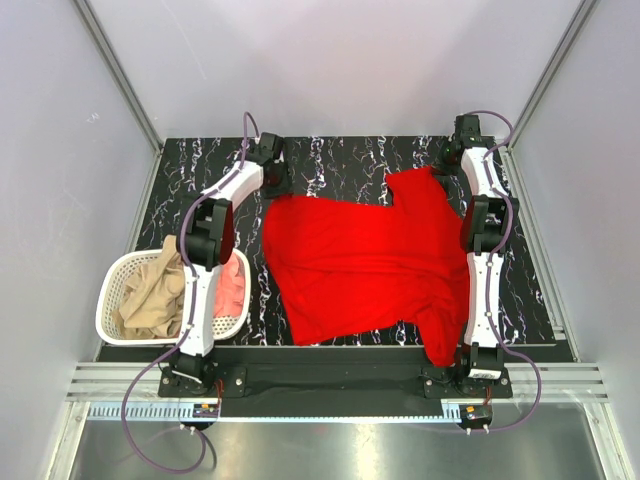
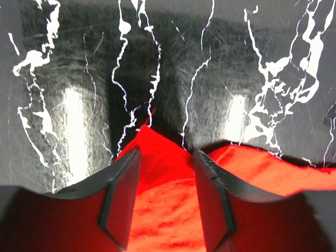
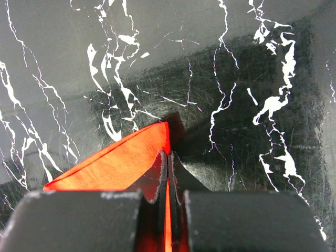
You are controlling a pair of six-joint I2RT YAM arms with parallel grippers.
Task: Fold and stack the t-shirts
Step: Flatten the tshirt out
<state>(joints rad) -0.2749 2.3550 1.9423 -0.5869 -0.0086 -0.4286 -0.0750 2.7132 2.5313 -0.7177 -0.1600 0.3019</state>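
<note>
A red t-shirt (image 1: 370, 260) lies spread and rumpled on the black marbled table (image 1: 340, 155). My left gripper (image 1: 274, 178) is at its far left corner. In the left wrist view the left gripper (image 2: 166, 152) is open, its fingers (image 2: 122, 194) straddling a raised point of the red t-shirt (image 2: 163, 205). My right gripper (image 1: 452, 158) is at the shirt's far right corner. In the right wrist view the right gripper (image 3: 168, 153) is shut on the hemmed edge of the red t-shirt (image 3: 115, 168), low over the table.
A white laundry basket (image 1: 108, 290) stands at the table's left edge beside the left arm, holding a beige garment (image 1: 150, 295) and a pink one (image 1: 232, 285). Grey walls and metal rails enclose the table.
</note>
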